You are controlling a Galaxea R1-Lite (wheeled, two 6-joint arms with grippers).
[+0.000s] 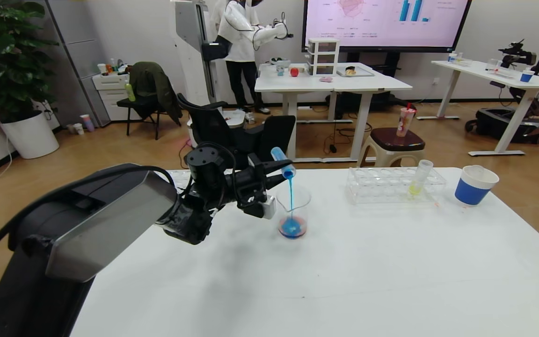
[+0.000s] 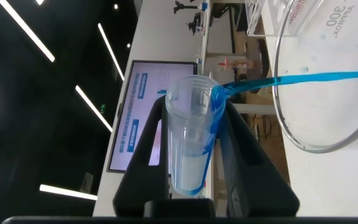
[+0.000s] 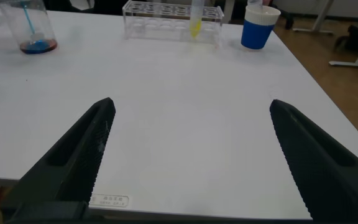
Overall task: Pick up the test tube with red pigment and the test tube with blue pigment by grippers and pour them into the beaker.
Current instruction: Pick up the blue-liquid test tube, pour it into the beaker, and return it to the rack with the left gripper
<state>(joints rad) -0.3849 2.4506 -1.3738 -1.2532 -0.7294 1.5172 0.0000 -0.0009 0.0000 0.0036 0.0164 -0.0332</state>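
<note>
Test tube with blue pigment (image 1: 282, 161) sits centre of the head frame, pinched in the left claw (image 1: 269, 172), tipped mouth-down over the beaker (image 1: 293, 210). Long axis runs from upper left (rounded end) down-right to the mouth, which hangs just above the beaker rim. A thin blue stream (image 1: 291, 199) drops straight into the beaker; blue is pooling on a reddish layer at the bottom, so red looks already poured, in my judgement.

Left wrist view: tube (image 2: 191, 137) clamped between both black fingers (image 2: 145, 146), stream leaving the lip toward the beaker wall (image 2: 303, 81). Some liquid still clings inside, so pour isn't finished; I'd guess more tilt is needed, mouth kept inside the rim.

Right claw (image 3: 188, 155) hovers spread wide, holding nothing, over bare bench (image 3: 185, 93), well apart from the beaker (image 3: 33, 28) at upper left of its frame. Left arm is clearly the nearer one.

Rack (image 1: 393, 185) w/ a yellow-liquid tube (image 1: 419, 180) and a blue-banded cup (image 1: 475, 185) sit right of centre, untouched.
</note>
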